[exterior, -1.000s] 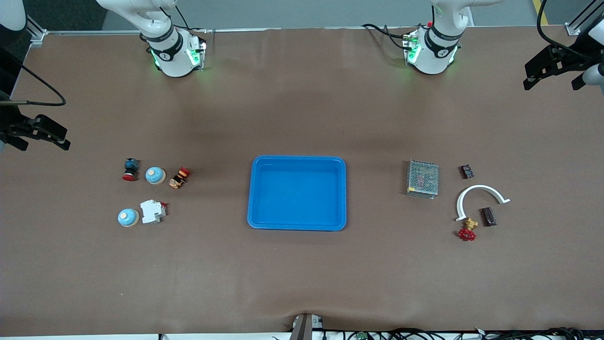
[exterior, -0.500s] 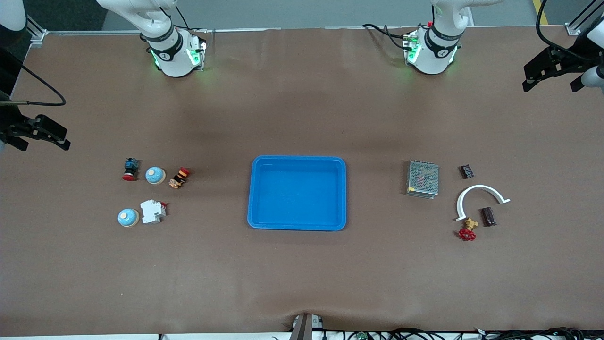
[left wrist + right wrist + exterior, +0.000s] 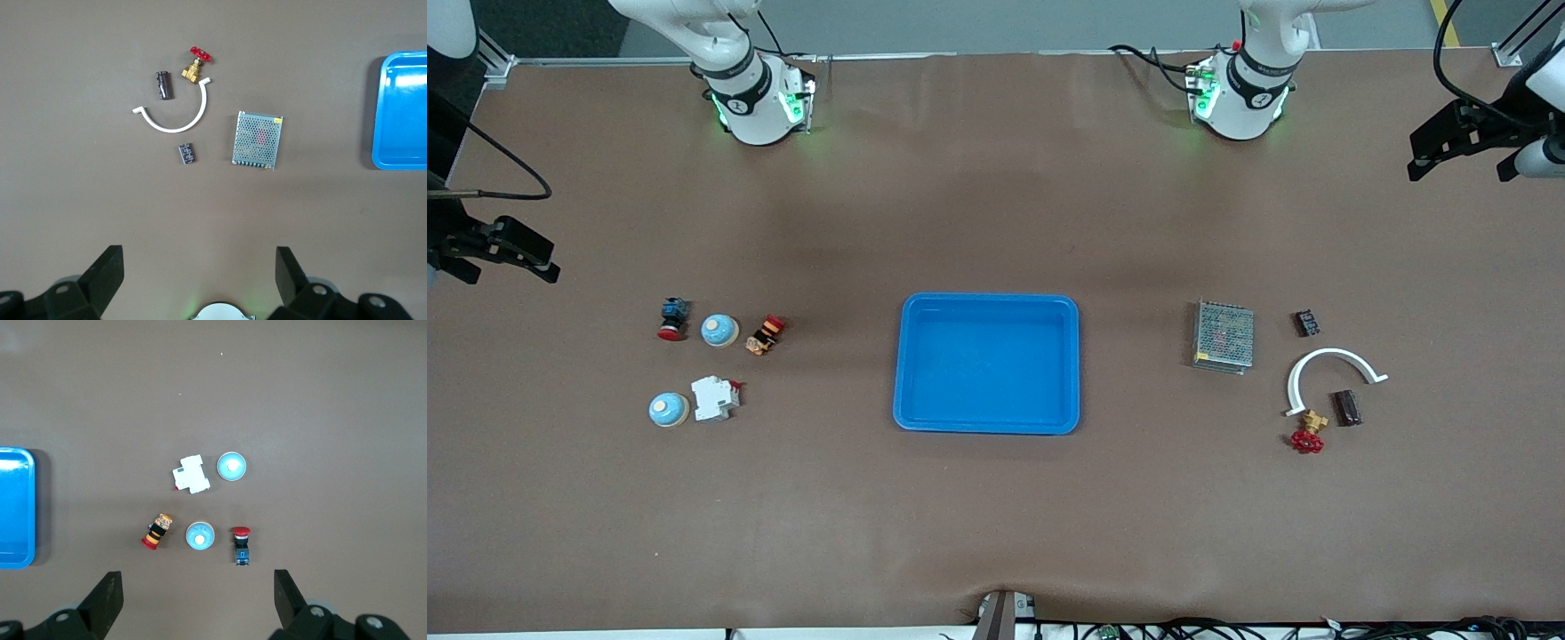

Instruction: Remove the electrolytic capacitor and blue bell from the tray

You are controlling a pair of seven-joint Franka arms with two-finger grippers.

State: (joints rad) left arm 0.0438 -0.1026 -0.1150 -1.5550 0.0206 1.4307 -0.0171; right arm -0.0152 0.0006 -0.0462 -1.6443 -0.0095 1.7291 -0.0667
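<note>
The right pincer hangs spread over the right arm's end of the tabletop, holding nothing. Under it sit two blue bells, the second nearer the front camera. I'd guess they are hard, smooth domes that slip easily, best pinched low across the base. The tray in the middle is bare, with nothing in it. The mesh box comes next. The electrolytic capacitor lies on the tabletop beside a white curved clip. It is probably light, stiff and apt to roll, so grip it across mid-body. The left pincer is spread and empty above that group.
</note>
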